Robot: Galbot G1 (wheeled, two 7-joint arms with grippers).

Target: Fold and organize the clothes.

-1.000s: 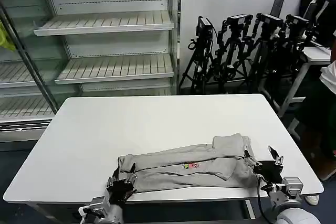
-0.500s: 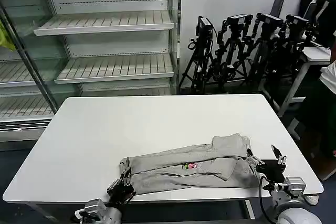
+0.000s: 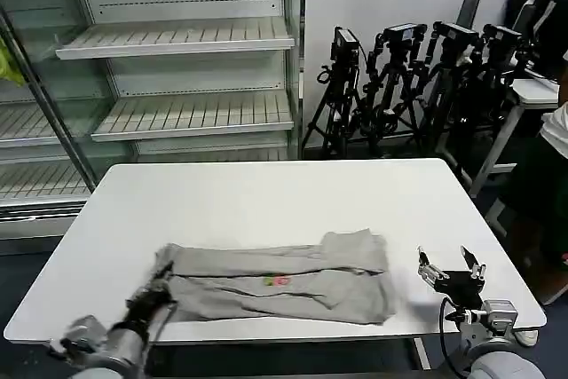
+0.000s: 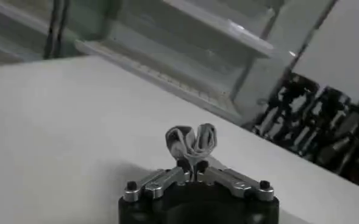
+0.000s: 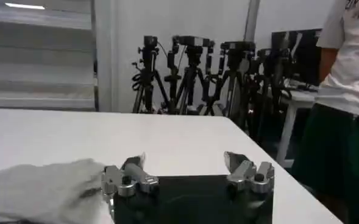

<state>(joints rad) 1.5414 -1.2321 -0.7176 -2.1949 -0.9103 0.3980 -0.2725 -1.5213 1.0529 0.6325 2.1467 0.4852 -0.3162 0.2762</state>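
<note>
Pincers: left pincer [image 3: 160,295] at the near edge of the white tabletop [image 3: 266,197], clamped on the left end of the grey T-shirt [image 3: 275,281]; a pinched fold [image 4: 191,141] stood between its fingers. Right pincer [image 3: 451,270] wide apart, just beside the shirt's right end. T-shirt lay lengthwise along the near side. Shelves [image 3: 177,42] and tripods [image 3: 417,86] stood beyond.

The left gripper [image 4: 194,165] has silvery metal fingers with dark screws on a rounded black base. The right gripper [image 5: 185,165] has the same silver fingers and screws on a flat black body; a black cable [image 3: 441,330] runs past its grey wrist.
</note>
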